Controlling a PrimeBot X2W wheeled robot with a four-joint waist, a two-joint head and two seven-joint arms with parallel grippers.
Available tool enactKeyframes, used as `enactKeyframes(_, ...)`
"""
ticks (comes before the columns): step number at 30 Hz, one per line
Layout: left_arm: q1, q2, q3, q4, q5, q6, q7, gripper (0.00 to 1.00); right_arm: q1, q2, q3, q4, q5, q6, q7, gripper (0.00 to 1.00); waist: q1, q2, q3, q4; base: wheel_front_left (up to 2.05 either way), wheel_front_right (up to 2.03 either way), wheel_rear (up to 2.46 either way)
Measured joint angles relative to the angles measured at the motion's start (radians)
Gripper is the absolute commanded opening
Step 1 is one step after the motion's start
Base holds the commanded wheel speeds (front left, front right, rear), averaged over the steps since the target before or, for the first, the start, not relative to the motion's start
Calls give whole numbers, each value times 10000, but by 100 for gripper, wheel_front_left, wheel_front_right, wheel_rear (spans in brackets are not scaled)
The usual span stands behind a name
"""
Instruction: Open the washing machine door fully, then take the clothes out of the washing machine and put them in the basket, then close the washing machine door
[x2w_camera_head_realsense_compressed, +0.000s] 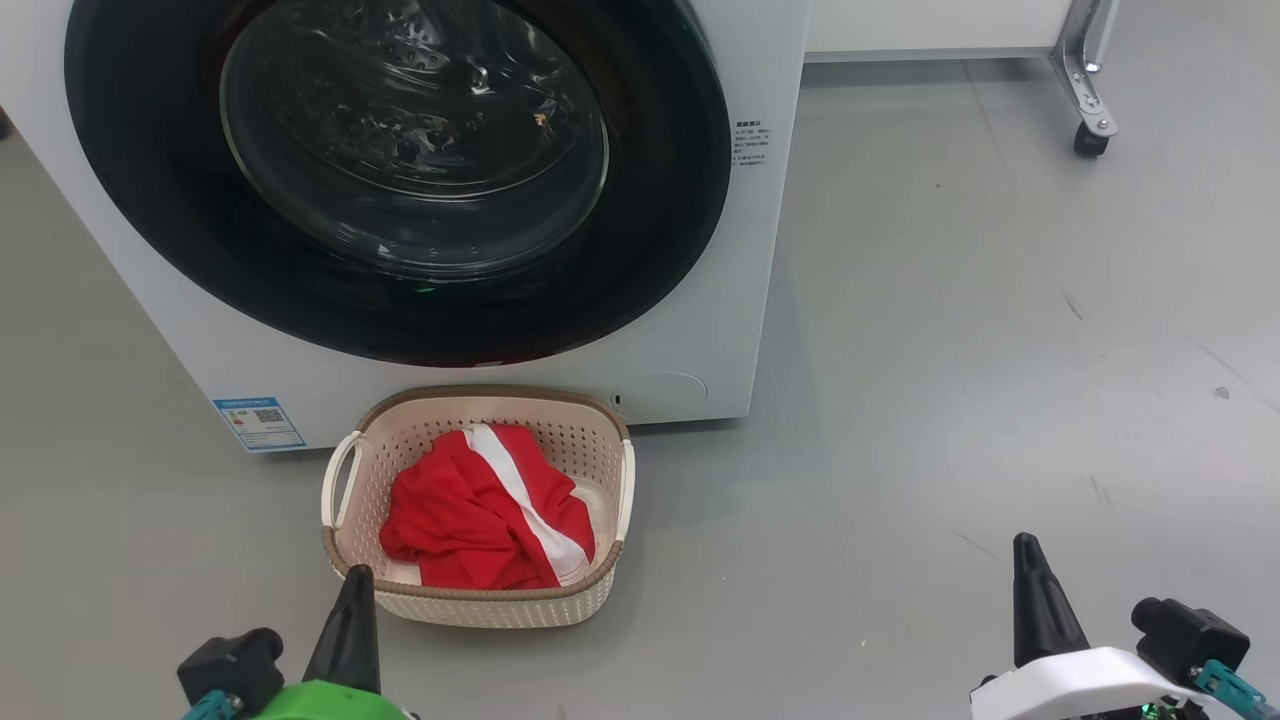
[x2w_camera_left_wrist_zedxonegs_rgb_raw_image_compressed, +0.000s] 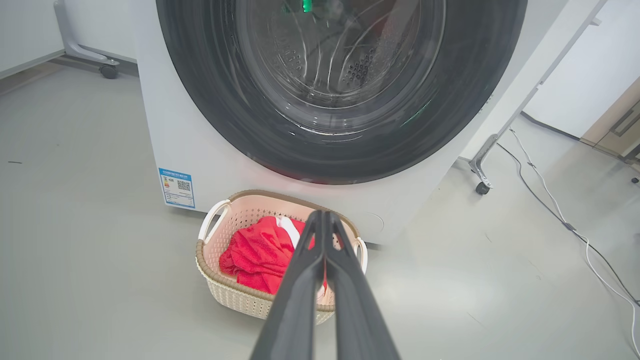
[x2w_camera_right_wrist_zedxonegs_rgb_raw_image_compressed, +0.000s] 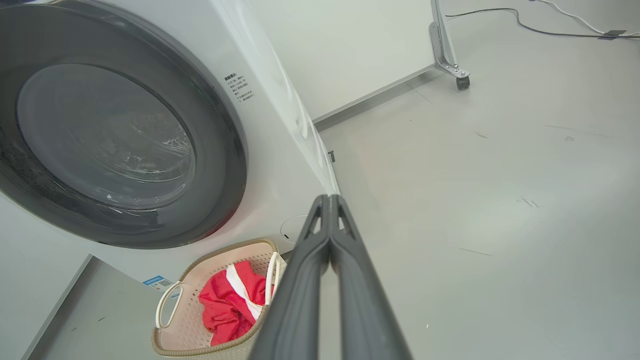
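Observation:
The washing machine (x2w_camera_head_realsense_compressed: 700, 330) stands white and boxy with its door (x2w_camera_head_realsense_compressed: 640, 250) lying flat against the front, black ring around the glass bowl. On the floor just before it sits the cream basket (x2w_camera_head_realsense_compressed: 480, 600), and the red clothes (x2w_camera_head_realsense_compressed: 480, 510) with a white stripe lie inside. My left gripper (x2w_camera_head_realsense_compressed: 355, 575) is shut at the lower left, its tip by the basket's near rim, holding nothing. My right gripper (x2w_camera_head_realsense_compressed: 1025, 545) is shut and empty at the lower right, over bare floor. In the left wrist view the left gripper (x2w_camera_left_wrist_zedxonegs_rgb_raw_image_compressed: 322, 215) points at the basket (x2w_camera_left_wrist_zedxonegs_rgb_raw_image_compressed: 235, 295).
Grey floor (x2w_camera_head_realsense_compressed: 950, 350) spreads to the right of the machine. A metal leg on a caster (x2w_camera_head_realsense_compressed: 1088, 140) stands at the back right. Cables (x2w_camera_left_wrist_zedxonegs_rgb_raw_image_compressed: 560, 215) run across the floor beyond it. A blue sticker (x2w_camera_head_realsense_compressed: 258, 423) marks the machine's lower left front.

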Motion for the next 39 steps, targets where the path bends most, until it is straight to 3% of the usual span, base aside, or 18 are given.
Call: enactKeyframes(39, -467, 94, 1202, 234, -5206, -617, 1198, 0, -884, -336, -874, 500, 5315, 311, 1197, 0, 0, 0, -103, -54, 0, 0, 0)
